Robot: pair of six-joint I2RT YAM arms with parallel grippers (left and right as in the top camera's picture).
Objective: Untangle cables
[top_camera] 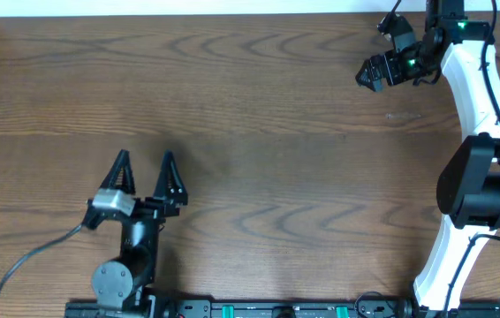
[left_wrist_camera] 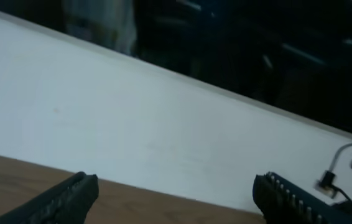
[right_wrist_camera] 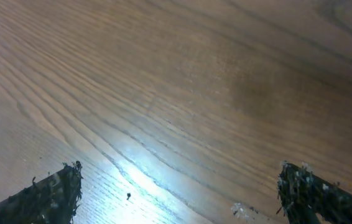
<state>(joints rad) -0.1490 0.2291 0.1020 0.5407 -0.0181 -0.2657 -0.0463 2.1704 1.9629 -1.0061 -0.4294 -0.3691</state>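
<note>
The cables show in the overhead and left wrist views; only bare wood shows between and in front of the right gripper's fingers. My left gripper [top_camera: 147, 159] is high over the near-left part of the table [top_camera: 276, 177], pointing toward the far edge, open with nothing between its fingers. In the left wrist view the left gripper [left_wrist_camera: 176, 183] faces a white wall. My right gripper [top_camera: 371, 52] hovers at the far right, pointing left, open wide and empty. Below the right gripper [right_wrist_camera: 179, 171] lies only wood grain.
A grey wire [top_camera: 29, 261] from the left arm curls off the near-left edge. A white wall [left_wrist_camera: 163, 124] borders the table's far side. The right arm's white links [top_camera: 471, 106] run along the right edge. A small pale speck [right_wrist_camera: 241, 210] lies on the wood.
</note>
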